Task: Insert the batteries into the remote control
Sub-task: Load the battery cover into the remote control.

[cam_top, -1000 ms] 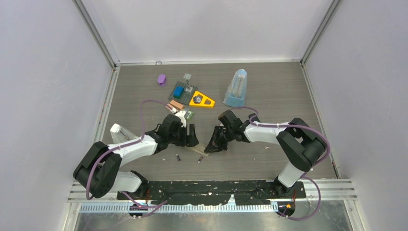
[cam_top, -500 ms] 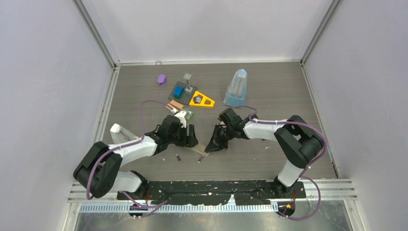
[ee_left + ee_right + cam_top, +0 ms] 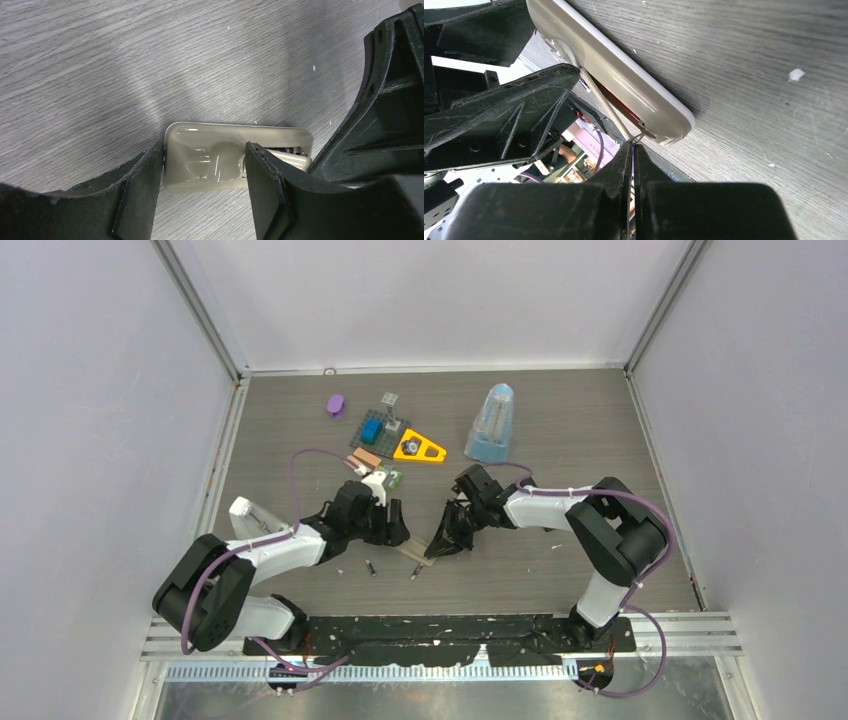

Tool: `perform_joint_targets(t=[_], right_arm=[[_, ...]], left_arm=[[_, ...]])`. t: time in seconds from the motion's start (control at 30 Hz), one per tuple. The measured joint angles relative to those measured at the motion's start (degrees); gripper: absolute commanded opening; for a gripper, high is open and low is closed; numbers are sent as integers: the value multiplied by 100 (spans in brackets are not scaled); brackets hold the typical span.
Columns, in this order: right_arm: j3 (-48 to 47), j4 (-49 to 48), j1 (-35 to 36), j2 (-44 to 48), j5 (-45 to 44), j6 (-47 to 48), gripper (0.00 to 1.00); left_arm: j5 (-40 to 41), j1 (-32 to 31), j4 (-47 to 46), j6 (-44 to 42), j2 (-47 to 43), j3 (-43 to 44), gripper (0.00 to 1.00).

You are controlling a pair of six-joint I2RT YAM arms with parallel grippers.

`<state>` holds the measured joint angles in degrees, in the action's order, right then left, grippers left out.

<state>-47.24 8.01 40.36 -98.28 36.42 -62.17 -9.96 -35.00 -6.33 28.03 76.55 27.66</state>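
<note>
Since a second ago the right arm's elbow has drawn slightly toward the centre of the table [image 3: 560, 440]. The left arm has hardly shifted, and both grippers have stayed at the remote control [image 3: 414, 551].

At the left, the left gripper [image 3: 393, 528] reaches in low over the wood. In its wrist view the left gripper [image 3: 204, 150] has its jaws partway open and closed on the near end of the remote control [image 3: 210, 150], which lies flat on the table with its beige moulded back up. One finger [image 3: 142, 190] presses the short edge and the other [image 3: 265, 190] bears on the back, beside the open slot. Just in front of the remote, two of the batteries lie loose on the table, one battery [image 3: 370, 567] to the left and the other battery [image 3: 415, 570] just off the remote's near edge.

To the right, the right gripper [image 3: 441, 543] meets the remote's other end. From its wrist camera the right gripper [image 3: 633, 150] has its jaws pressed together with only a hairline slit between them. Their tips sit at the free end of a thin pale strip [image 3: 606, 102] that slants out from the remote control [image 3: 624, 70]; whether the strip is actually pinched I cannot tell. A red-orange streak shows inside the slot behind it.

Farther back lie a purple piece [image 3: 336, 405], a yellow triangle [image 3: 418, 448] and a clear blue-tinted container [image 3: 491, 423].
</note>
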Motion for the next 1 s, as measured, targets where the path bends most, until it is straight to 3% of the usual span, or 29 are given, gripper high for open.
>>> perform_joint_targets(t=[0.5, 1.0], right_arm=[[20, 20, 2, -13, -35, -133, 15], [-382, 706, 9, -11, -555, 398, 5]], left_arm=[[-13, 4, -251, -13, -66, -168, 62], [-35, 4, -308, -4, -81, -199, 63]])
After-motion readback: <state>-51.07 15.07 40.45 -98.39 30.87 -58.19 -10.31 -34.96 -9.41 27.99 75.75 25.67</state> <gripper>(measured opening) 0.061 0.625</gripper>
